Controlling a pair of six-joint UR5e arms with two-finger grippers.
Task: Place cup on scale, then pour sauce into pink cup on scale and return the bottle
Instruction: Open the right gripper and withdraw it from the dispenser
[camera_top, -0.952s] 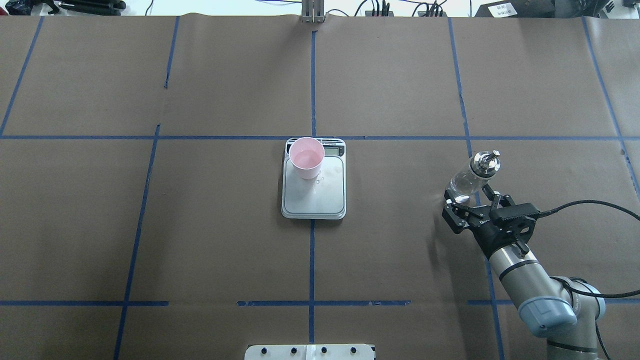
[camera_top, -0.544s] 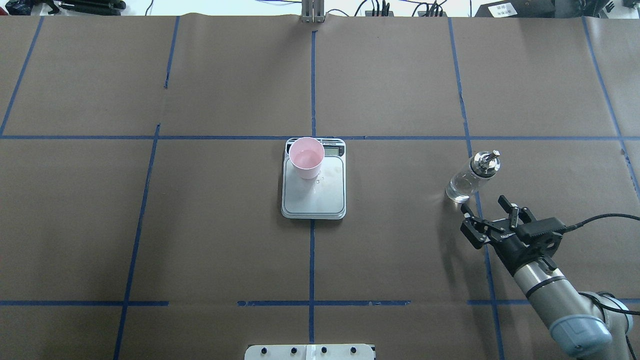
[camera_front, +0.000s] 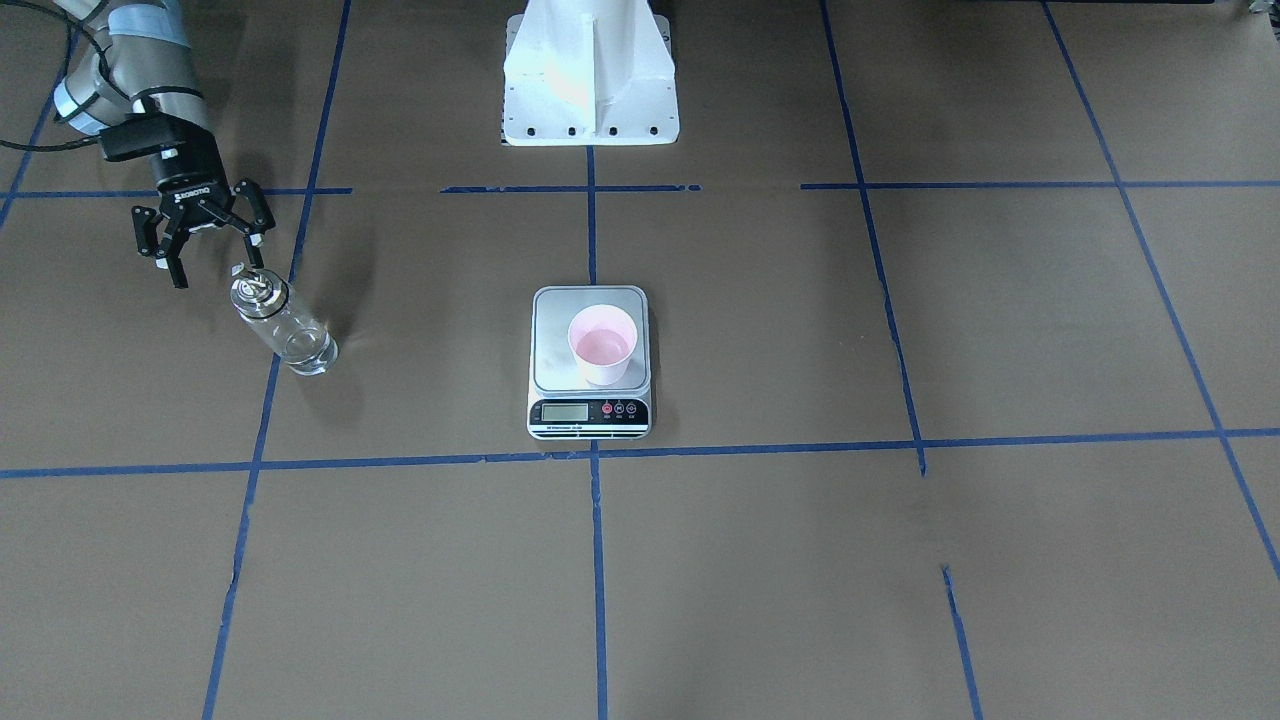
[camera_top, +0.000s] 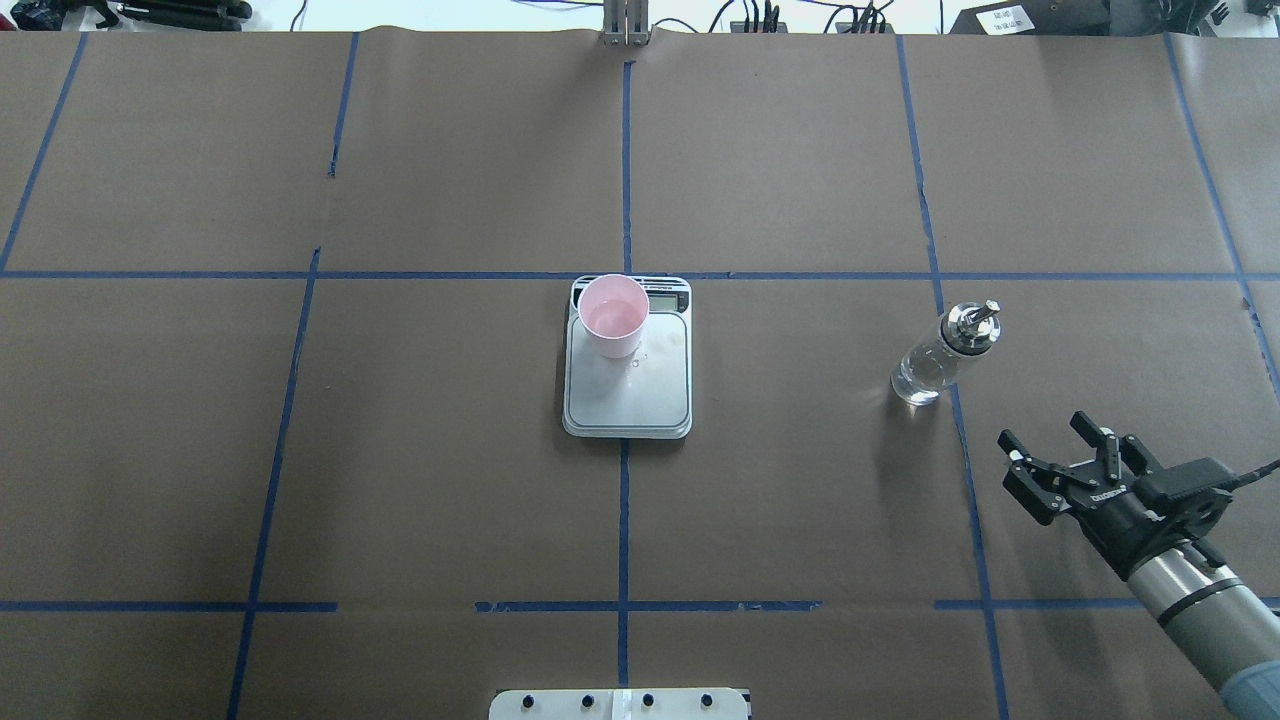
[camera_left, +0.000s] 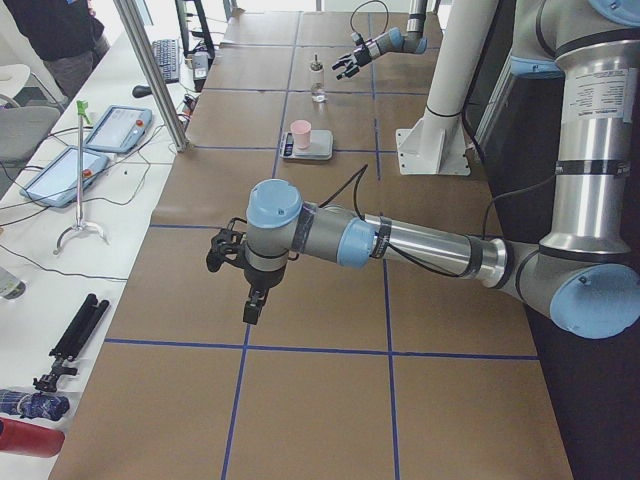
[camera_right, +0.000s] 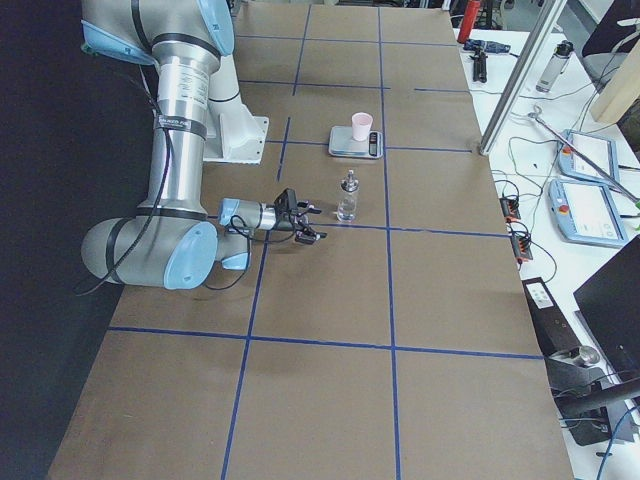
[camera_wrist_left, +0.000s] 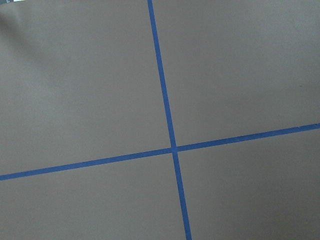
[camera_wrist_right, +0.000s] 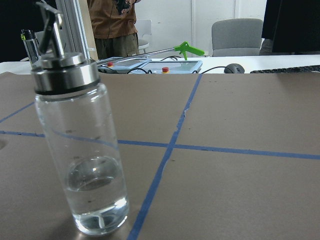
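The pink cup (camera_top: 612, 315) stands on the back left part of the scale (camera_top: 630, 400), near its display; both also show in the front view, the cup (camera_front: 601, 345) on the scale (camera_front: 590, 412). The glass bottle (camera_top: 930, 362) with a silver pourer stands upright on the table to the right. A little clear sauce (camera_wrist_right: 95, 195) lies in its bottom. My right gripper (camera_top: 1043, 432) is open and empty, apart from the bottle and nearer the robot. My left gripper (camera_left: 230, 265) shows only in the exterior left view, high over bare table; I cannot tell if it is open or shut.
Small droplets (camera_top: 638, 360) lie on the scale platform beside the cup. The white robot base (camera_front: 590, 70) stands in front of the scale. Blue tape lines (camera_wrist_left: 172, 147) cross the brown table cover. Tablets and tools (camera_right: 585, 150) lie beyond the far edge.
My right gripper has drawn back from the bottle toward the near right of the table. The bottle stays standing where it was. Cup and scale have not moved.
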